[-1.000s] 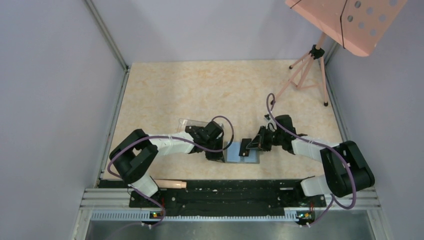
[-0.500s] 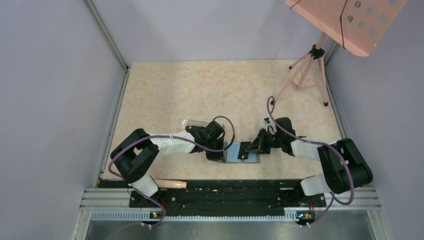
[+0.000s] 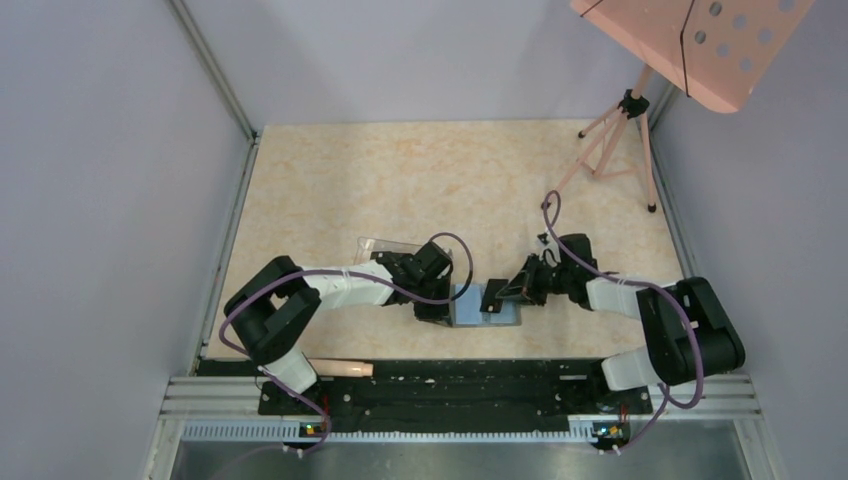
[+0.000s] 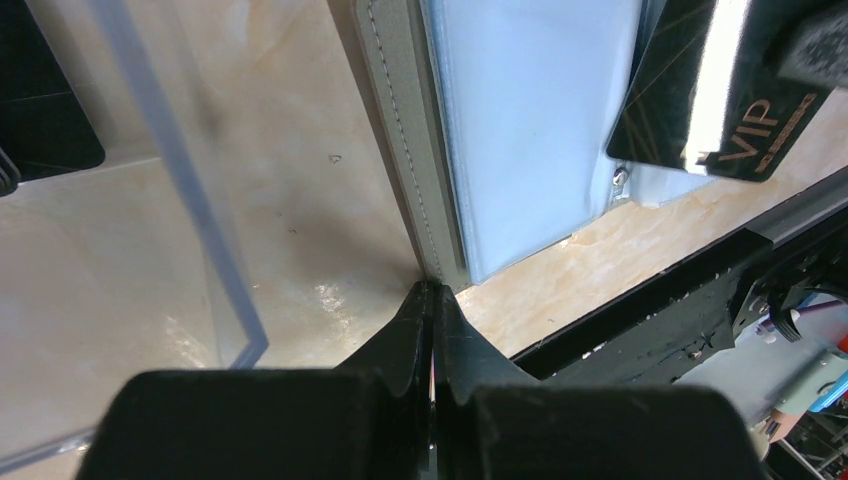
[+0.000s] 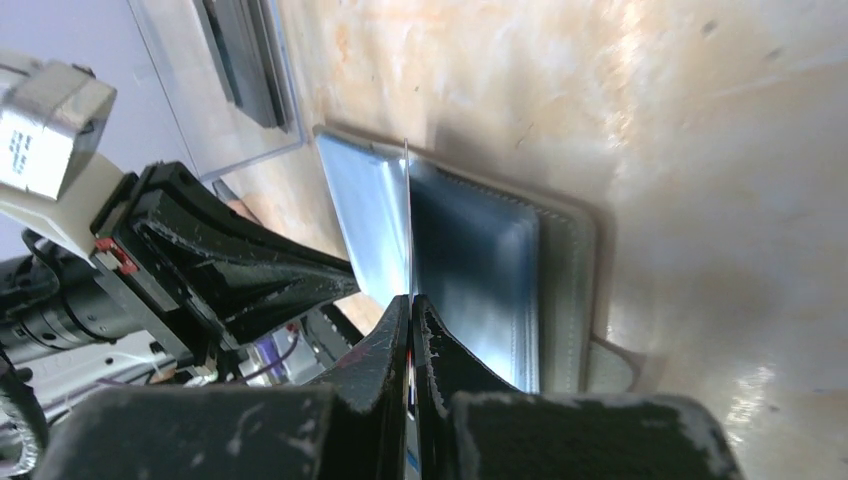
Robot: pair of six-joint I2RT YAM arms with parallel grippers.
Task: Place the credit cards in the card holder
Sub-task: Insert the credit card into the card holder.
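The gray card holder (image 3: 505, 318) lies open near the front edge, blue-gray inside up; it also shows in the left wrist view (image 4: 395, 150) and the right wrist view (image 5: 565, 270). My right gripper (image 3: 508, 293) (image 5: 411, 300) is shut on a black credit card (image 3: 492, 297), tilted over the holder's middle. The card shows edge-on in the right wrist view (image 5: 407, 220), and its gold VIP print shows in the left wrist view (image 4: 700, 120). My left gripper (image 3: 437, 308) (image 4: 432, 288) is shut, tips at the holder's left edge. More black cards (image 4: 40, 120) lie in a clear box.
The clear plastic box (image 3: 385, 250) (image 4: 200, 200) stands just left of the left gripper. A pink tripod (image 3: 610, 150) and pink board (image 3: 690, 45) are at the back right. A beige stick (image 3: 340, 368) lies on the black front rail. Gray walls enclose the table.
My right gripper has shifted slightly with the card over the open card holder. The left gripper has stayed at the holder's left edge.
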